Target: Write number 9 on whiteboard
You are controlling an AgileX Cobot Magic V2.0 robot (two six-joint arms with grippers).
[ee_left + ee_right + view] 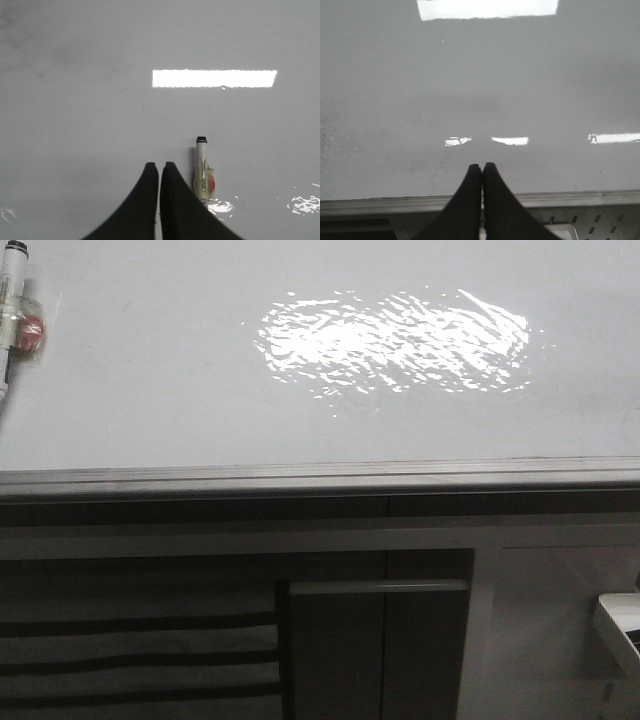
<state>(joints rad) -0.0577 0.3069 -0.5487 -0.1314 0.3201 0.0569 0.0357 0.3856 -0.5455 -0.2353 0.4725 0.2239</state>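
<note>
Whiteboard (pixel 150 390): glossy white surface filling the upper front view, a wavy glare patch (pixel 395 340) right of its middle, its grey edge strip (pixel 320 478) along the near side.
Cabinet fronts (pixel 380 640): grey, below the strip.
Marker (pixel 10 315): lies on the board at its far left; long axis runs near-to-far, dark cap end (pixel 201 139) pointing away from the left gripper.
Left gripper (pixel 159 170): fingers pressed together, holding nothing, just beside the marker.
Right gripper (pixel 482 170): fingers together, empty, above the board's edge strip.
Number 9: no drawn figure visible.
</note>
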